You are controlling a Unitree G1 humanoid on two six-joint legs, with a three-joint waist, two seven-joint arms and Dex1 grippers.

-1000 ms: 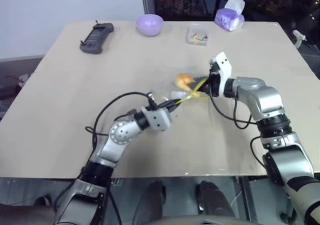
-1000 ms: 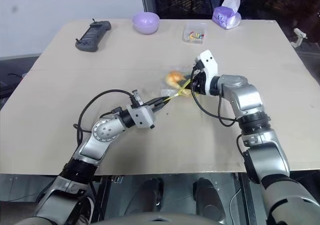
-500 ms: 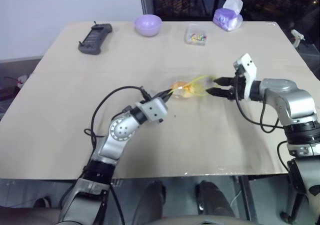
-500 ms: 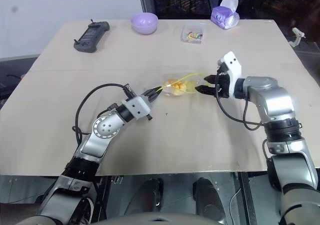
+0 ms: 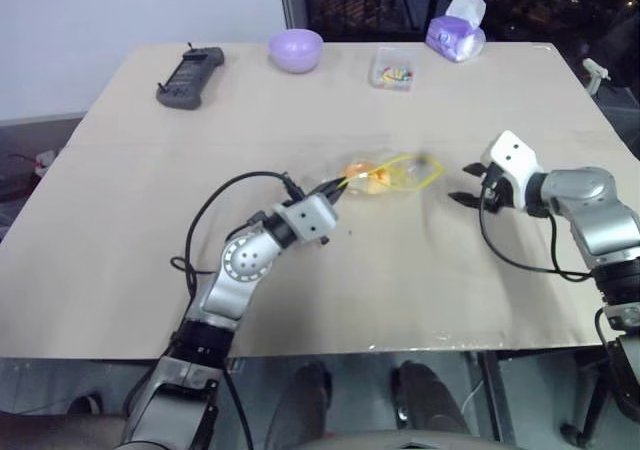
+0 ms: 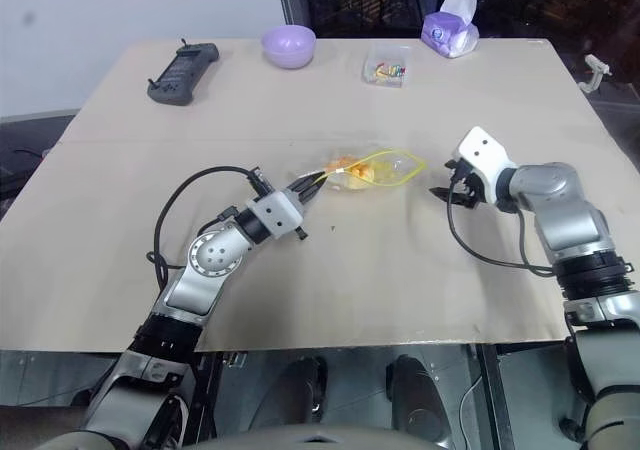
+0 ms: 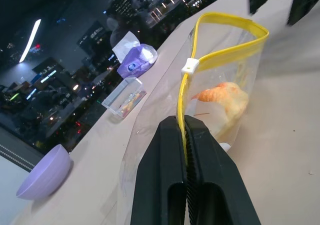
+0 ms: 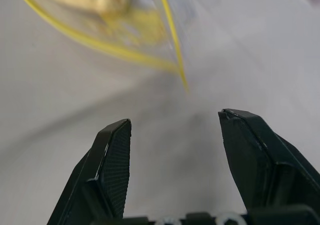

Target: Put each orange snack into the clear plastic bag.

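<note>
Holding the bag (image 5: 392,175) by its seal, mid-frame: left gripper (image 7: 186,135), clamped; snack (image 7: 223,97) inside. Right gripper (image 5: 470,184), centre-right: wide, empty. You likely next close the right gripper on the seal's far end.

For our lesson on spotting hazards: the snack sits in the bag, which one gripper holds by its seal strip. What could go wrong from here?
1. The left gripper pinches only the yellow strip of the clear plastic bag; the thin strip might slip free.
2. The bag's mouth gapes open, so the orange snack could roll out if the bag tips.
3. The right gripper is open and apart from the bag, so nothing supports that side.
</note>
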